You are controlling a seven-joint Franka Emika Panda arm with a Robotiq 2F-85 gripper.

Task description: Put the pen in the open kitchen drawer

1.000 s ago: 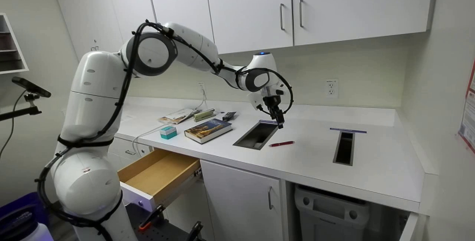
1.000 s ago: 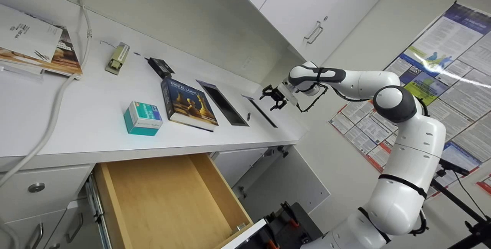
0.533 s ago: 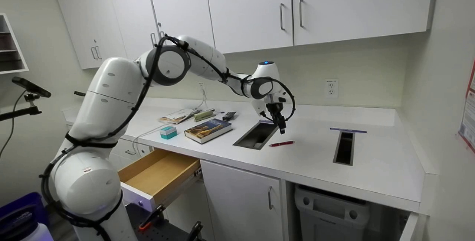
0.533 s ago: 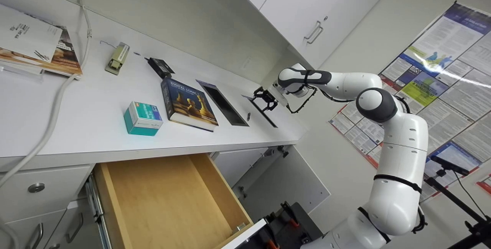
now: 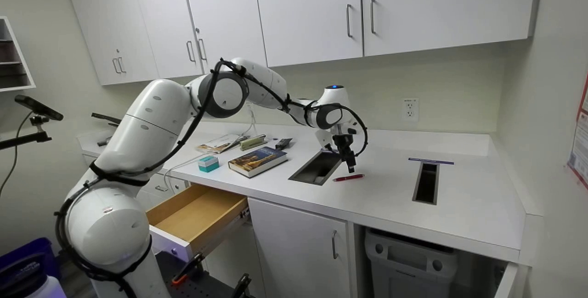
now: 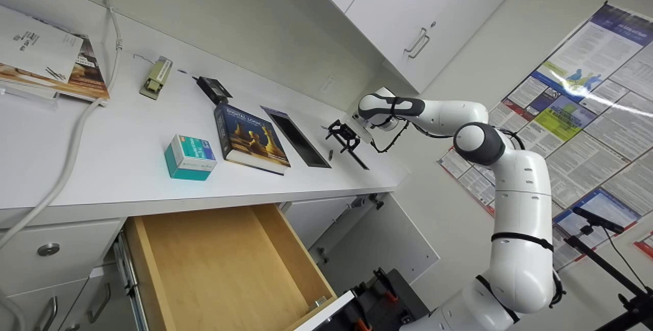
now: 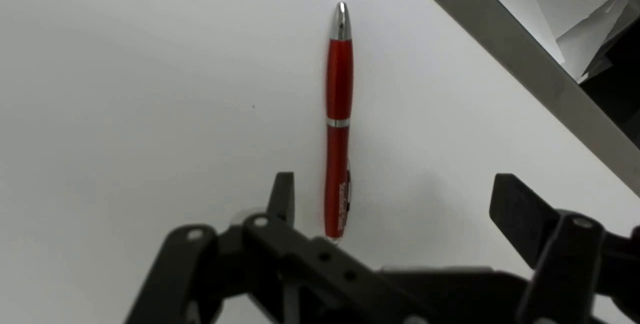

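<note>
The red pen (image 7: 339,89) lies loose on the counter (image 5: 376,210), between the wide slot (image 5: 317,168) and the narrow slot (image 5: 426,183), just beside the wide one. In both exterior views I've brought the gripper (image 7: 395,199) lower over the last second, nearer the pen; pen and drawer (image 6: 219,264) haven't moved. For the task, I judge the approach nearly finished and the grasp next. My jaws stand wide apart, gripping nothing, and in the wrist view the pen's clip end shows in the gap, nearer one of the fingers (image 7: 284,196) (I'd want that centred before I squeeze). Counting up: one pen, one gripper with two fingers, one open drawer well apart from the pen, two slots, one book (image 6: 253,139), one teal-and-white box (image 6: 190,157).
</note>
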